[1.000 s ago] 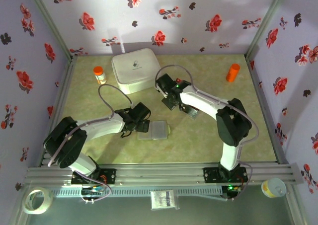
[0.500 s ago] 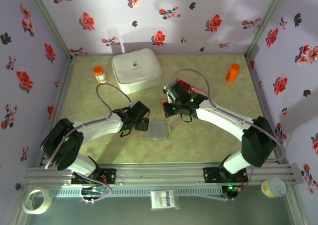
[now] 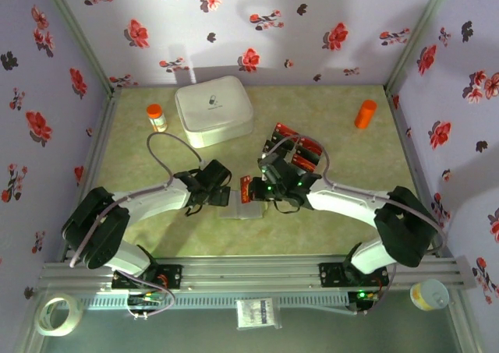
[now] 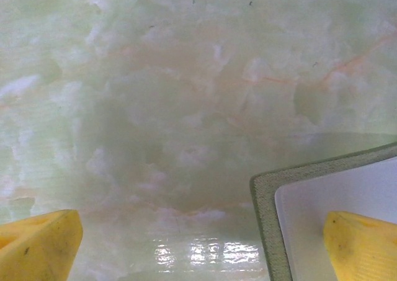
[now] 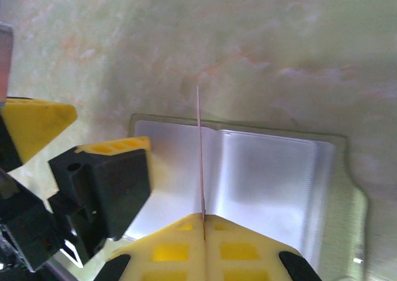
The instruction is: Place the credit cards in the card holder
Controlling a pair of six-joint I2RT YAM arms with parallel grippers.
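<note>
Okay, nearest to me on the top view a roll of tape (image 3: 58, 314) lies outside the table (image 3: 312, 236), off its left corner. Just beyond that, on the green marbled top, the card holder (image 3: 248, 209) lies open and flat, with a gripper at each side of it. My left gripper (image 3: 220, 197) sits at the holder's left edge. On its wrist camera the yellow fingers (image 4: 38, 244) are spread wide, one over bare table and the other over the holder's pale inner face, inside the olive-green rim. I cannot tell whether that finger touches the holder.

My right gripper (image 3: 256, 191) is over the holder with its fingers pressed together on a red card (image 3: 245, 189). On the right wrist camera I see that card edge-on, a thin upright line roughly in line with the seam between two glossy pockets.

Farther back, just behind the right gripper, the other cards (image 3: 298, 146), red and black, lie together on the table. At the far side stands a white box (image 3: 212, 109), with an orange bottle (image 3: 157, 118) to its left and a second orange bottle (image 3: 365, 113) well off to the right
</note>
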